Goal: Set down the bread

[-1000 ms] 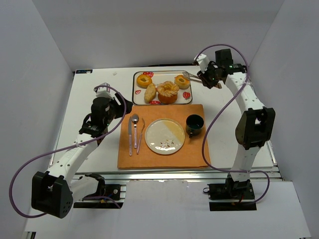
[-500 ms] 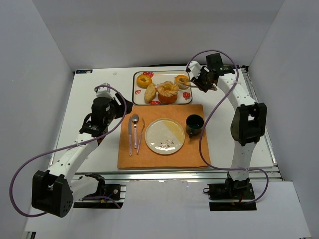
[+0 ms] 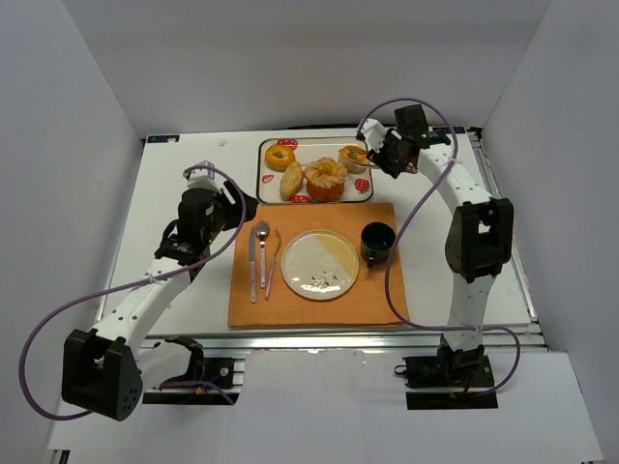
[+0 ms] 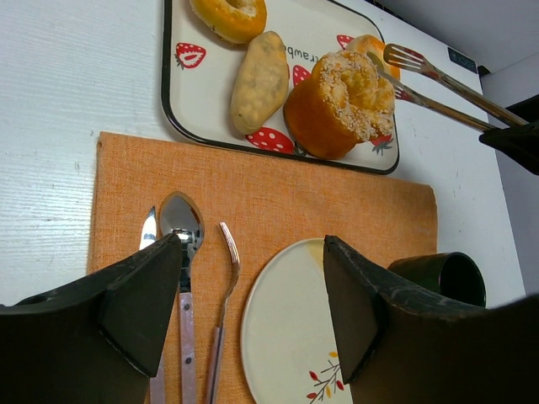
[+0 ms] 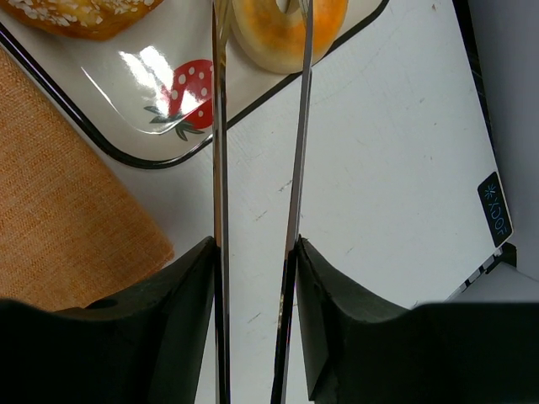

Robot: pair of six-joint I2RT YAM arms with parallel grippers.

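Grips tongs (image 5: 220, 168) in right jaws, tips parted over ring bread (image 5: 330, 25) at right end of tray (image 5: 109, 93) on desk (image 3: 174, 155), apparently to pinch it for transfer to plate (image 3: 319, 263). Holds left jaws wide, empty, above placemat (image 4: 278, 202), clear of reach.

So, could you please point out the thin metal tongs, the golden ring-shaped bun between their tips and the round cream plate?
thin metal tongs (image 5: 220, 210), right wrist view, left blade's mid-length.
golden ring-shaped bun (image 5: 257, 42), right wrist view, lower-left crust.
round cream plate (image 3: 314, 261), top external view, bare centre.
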